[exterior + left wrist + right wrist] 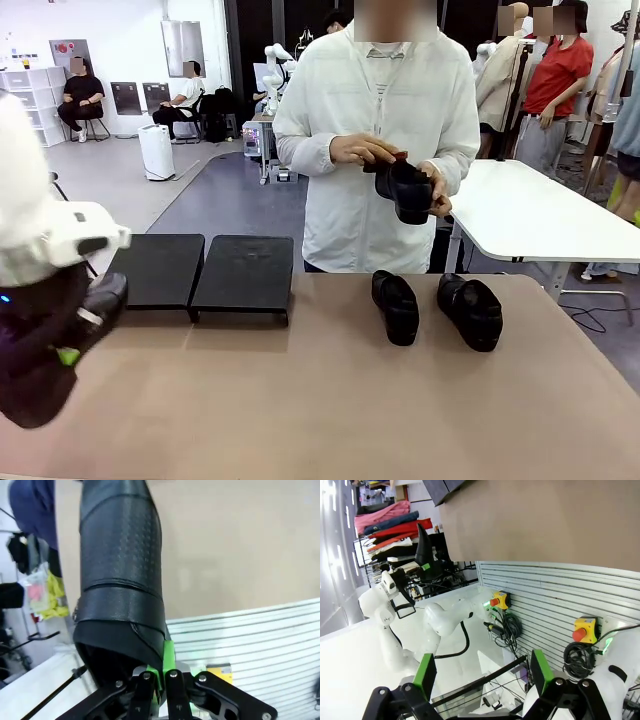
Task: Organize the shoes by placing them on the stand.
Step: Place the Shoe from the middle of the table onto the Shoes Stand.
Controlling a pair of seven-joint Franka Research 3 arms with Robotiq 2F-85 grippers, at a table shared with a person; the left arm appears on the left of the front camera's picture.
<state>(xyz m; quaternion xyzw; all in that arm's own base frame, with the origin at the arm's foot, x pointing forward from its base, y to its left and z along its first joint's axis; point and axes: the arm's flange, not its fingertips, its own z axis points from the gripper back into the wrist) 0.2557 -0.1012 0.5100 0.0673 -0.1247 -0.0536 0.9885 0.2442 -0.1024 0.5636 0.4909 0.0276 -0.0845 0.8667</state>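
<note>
My left gripper [68,352] hangs above the table's left front, shut on the heel rim of a glossy black shoe [98,303]. In the left wrist view that shoe [120,575] stretches away from the closed fingers [167,655]. The stand [245,272], two low black panels, sits at the back left with nothing on it. Two more shoes [397,305] [470,311] lie side by side on the table right of centre. The person holds the fourth shoe [405,188] in both hands at chest height. My right gripper [482,674] is open and holds nothing, off the table.
The brown table [330,410] has free room in the middle and front. A white table [540,210] stands behind at the right. In the right wrist view, the table's brown top [545,520] and a slatted metal base with emergency-stop buttons [583,628] lie ahead.
</note>
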